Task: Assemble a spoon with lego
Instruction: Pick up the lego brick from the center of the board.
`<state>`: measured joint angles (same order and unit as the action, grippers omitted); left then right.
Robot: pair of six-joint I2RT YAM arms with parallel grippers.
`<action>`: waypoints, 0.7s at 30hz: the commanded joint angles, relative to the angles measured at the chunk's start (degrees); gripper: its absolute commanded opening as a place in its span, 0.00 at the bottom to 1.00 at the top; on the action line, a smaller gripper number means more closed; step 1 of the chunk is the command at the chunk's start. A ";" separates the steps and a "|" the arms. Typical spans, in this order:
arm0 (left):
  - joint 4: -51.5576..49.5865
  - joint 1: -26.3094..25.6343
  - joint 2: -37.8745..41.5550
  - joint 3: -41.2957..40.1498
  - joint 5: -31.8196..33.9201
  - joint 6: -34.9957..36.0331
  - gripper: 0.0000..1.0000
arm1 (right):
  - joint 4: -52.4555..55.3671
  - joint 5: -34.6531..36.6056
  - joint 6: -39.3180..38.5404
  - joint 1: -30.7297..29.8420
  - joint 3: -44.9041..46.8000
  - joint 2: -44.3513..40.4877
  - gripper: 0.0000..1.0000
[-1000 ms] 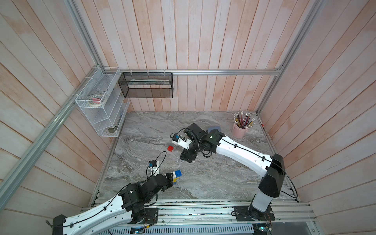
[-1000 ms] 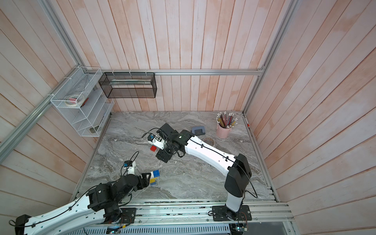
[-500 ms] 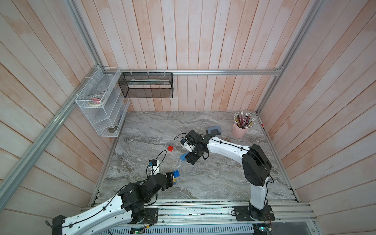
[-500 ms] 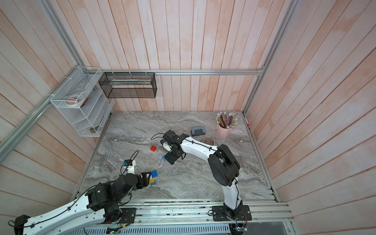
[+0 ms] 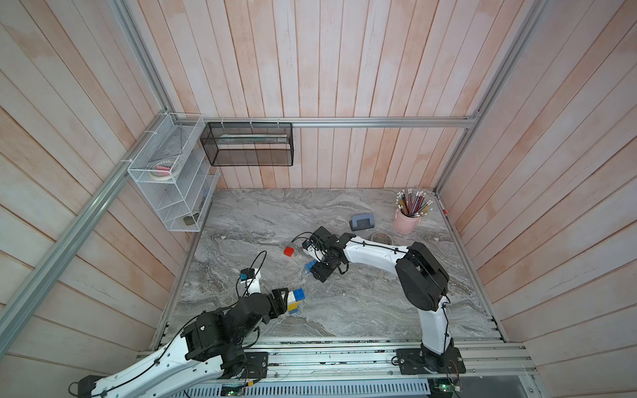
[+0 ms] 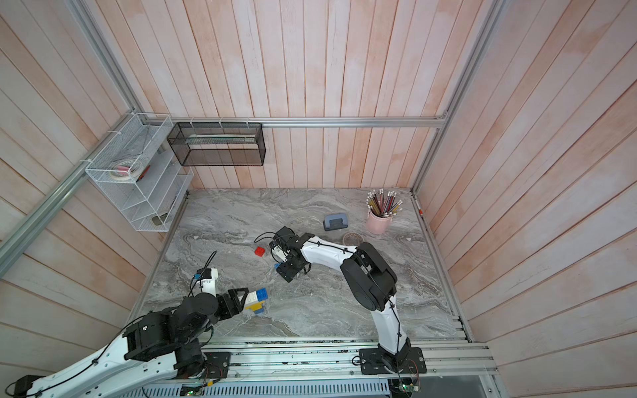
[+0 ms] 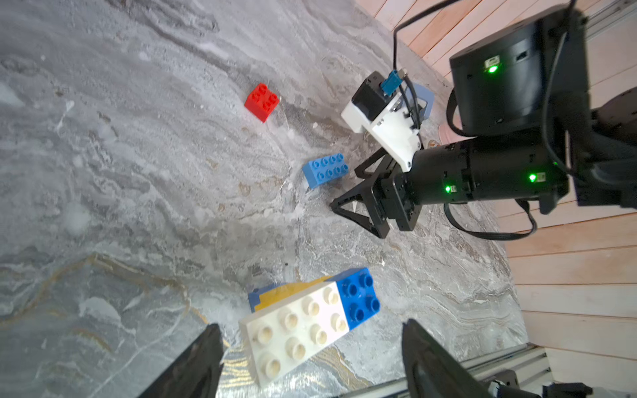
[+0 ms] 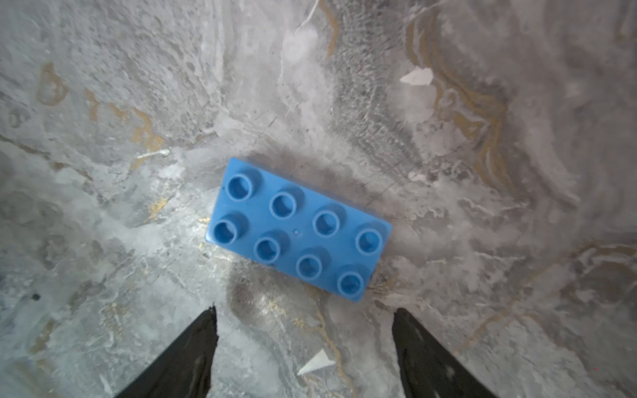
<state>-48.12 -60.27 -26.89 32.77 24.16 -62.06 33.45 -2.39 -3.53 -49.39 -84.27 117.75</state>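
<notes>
Here, left end effector (image 7: 312, 324) released around partial spoon (image 7: 293, 336), right end effector (image 8: 304, 307) released near blue brick (image 8: 298, 229)

TEXT: none legible in any view | blue brick (image 8: 298, 229): studs and top face carry no mark that can be read | right arm housing (image 7: 517, 86): small green-lit patches; any lettering too small to tell | hole punch (image 5: 362, 222); pencil cup (image 5: 406, 222): too small to tell
</notes>
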 commanded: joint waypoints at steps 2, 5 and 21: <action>-7.19 -2.49 3.01 0.90 -2.30 -6.41 0.82 | -2.40 1.59 -1.74 -0.47 -1.65 1.87 0.83; -8.36 -3.44 2.64 0.92 -1.43 -8.00 0.82 | -2.26 3.03 -2.64 -0.45 -3.81 3.12 0.83; -10.59 -4.65 2.57 0.05 -0.70 -10.88 0.81 | -0.04 3.96 -7.23 1.95 -13.04 7.99 0.66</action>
<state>-57.54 -64.64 -24.56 32.77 22.94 -72.07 31.68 2.07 -9.32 -47.75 -95.70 124.42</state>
